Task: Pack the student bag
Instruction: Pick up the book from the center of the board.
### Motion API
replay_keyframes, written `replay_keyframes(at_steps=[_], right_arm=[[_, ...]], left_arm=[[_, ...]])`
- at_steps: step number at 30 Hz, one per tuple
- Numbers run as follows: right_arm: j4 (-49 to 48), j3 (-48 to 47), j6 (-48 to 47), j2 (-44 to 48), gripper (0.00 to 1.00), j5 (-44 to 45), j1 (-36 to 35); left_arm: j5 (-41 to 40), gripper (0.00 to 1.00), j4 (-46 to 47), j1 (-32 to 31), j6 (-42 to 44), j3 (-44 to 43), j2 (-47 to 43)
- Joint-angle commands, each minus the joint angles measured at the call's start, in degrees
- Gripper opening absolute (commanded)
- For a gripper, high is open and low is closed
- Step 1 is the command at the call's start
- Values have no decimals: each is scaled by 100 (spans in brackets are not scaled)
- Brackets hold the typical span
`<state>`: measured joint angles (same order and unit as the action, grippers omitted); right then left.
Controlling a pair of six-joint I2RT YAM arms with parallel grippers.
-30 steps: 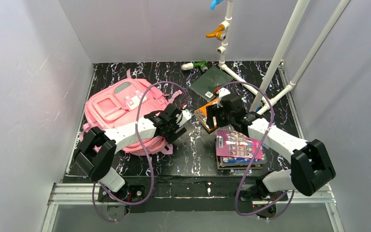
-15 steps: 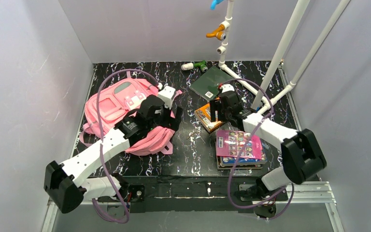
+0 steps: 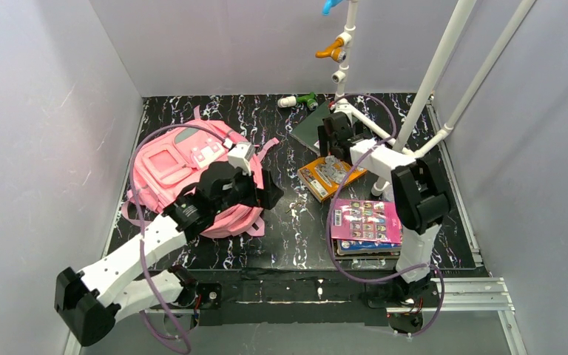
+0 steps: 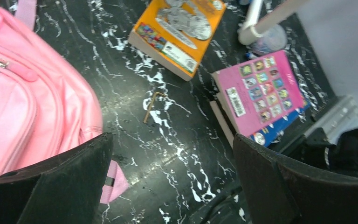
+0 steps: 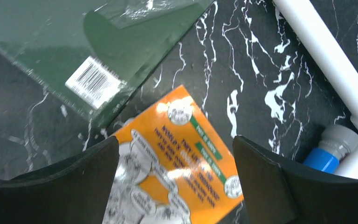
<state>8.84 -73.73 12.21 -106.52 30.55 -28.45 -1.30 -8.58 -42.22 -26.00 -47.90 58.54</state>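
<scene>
Left fingers (image 4: 51, 186) have opened wide beside the student bag (image 3: 181, 166), flat on the desk (image 3: 296, 222), left side; right fingers (image 5: 279, 186) spread too, shifted from orange book (image 5: 177, 172) toward green book (image 5: 74, 42). Nothing held, nothing packed yet.

The student bag (image 3: 177, 166) lies on the left half of the table (image 3: 296, 237). To its right, mid-table, lies a single book (image 3: 318, 181), with a flat folder (image 3: 309, 132) just behind it. Nearer the arms, right of centre, sits a stack of books (image 3: 366, 225). Between bag and single book lies a small bent piece (image 4: 152, 105), perhaps a hex key. The pipe frame (image 3: 433, 74) stands at the right rear.
</scene>
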Motion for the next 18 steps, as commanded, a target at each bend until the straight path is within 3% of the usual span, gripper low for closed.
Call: replay_keyframes(at_steps=[1,9,14,18], right_arm=[[21,-619,-183,-632,98,145,85],[97,-1082,227,-1317,98,-65,88],[196,-987,867,-1414,98,-1122,76],[-353,-300,1117,-1066,98,-1899,-201]], left_arm=[[632,99,444,-6,-57,392,-861],[776,99,298,-5,-2,674,-1507],[462,99,-72,-6,146,575,-1559],[-364,99,-445,-6,40,479,-1368]])
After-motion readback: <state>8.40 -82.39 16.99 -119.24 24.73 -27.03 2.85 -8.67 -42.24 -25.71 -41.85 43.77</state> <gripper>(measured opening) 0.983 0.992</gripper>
